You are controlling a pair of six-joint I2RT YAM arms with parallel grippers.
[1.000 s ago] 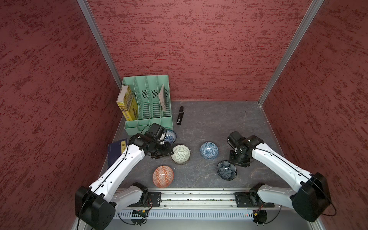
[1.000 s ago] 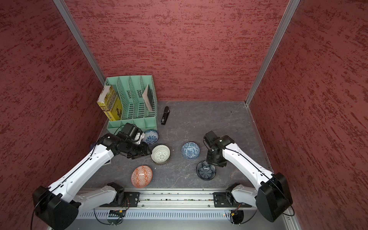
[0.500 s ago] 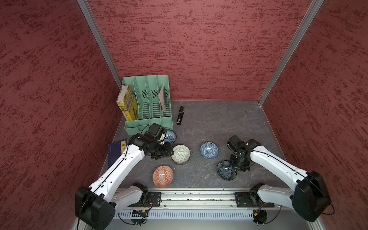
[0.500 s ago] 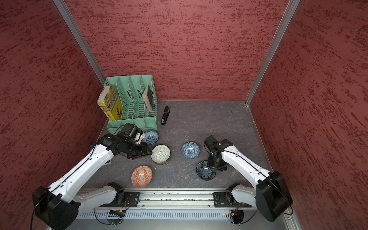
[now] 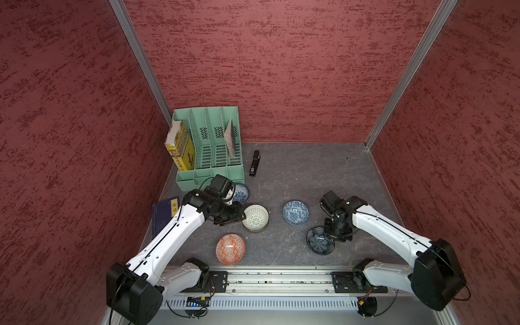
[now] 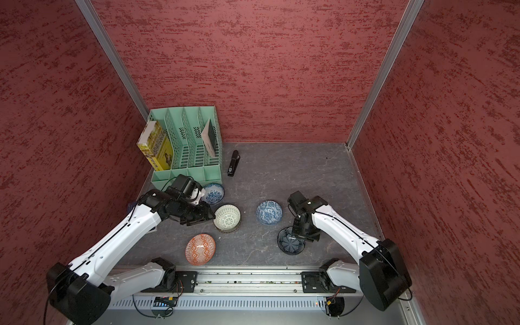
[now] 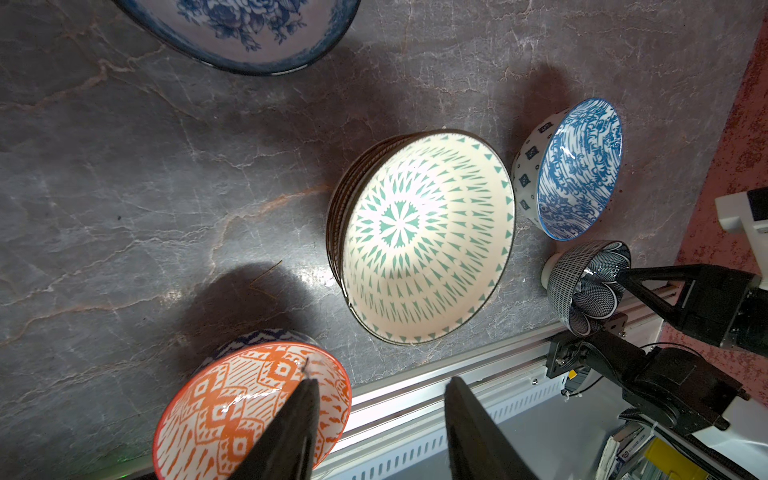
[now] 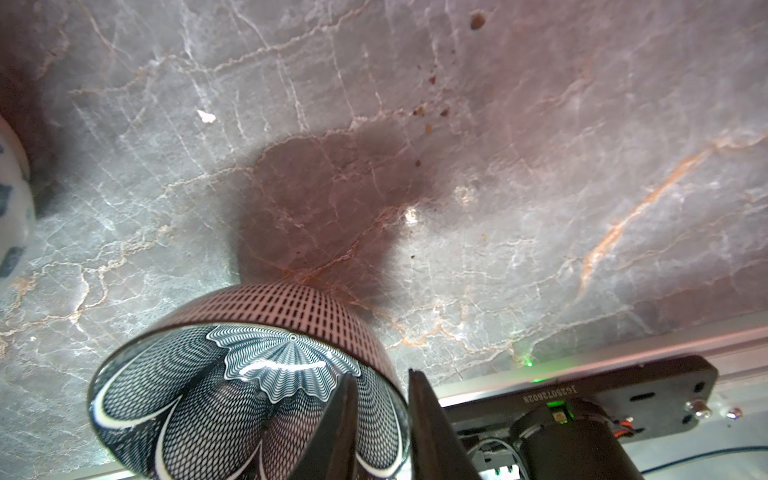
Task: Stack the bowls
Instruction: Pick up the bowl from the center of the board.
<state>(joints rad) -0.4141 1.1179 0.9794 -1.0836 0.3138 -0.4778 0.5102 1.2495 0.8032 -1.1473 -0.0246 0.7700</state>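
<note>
left gripper: jaws seen apart, nothing held | right gripper: jaws part open astride rim of dark-blue flower bowl, lower right of centre in both top views | cream bowl: nested on others, centre

The orange bowl bears white diamonds; the cream bowl green triangles; the flower bowl dark-blue mesh petals; the counter is grey, veined.
</note>
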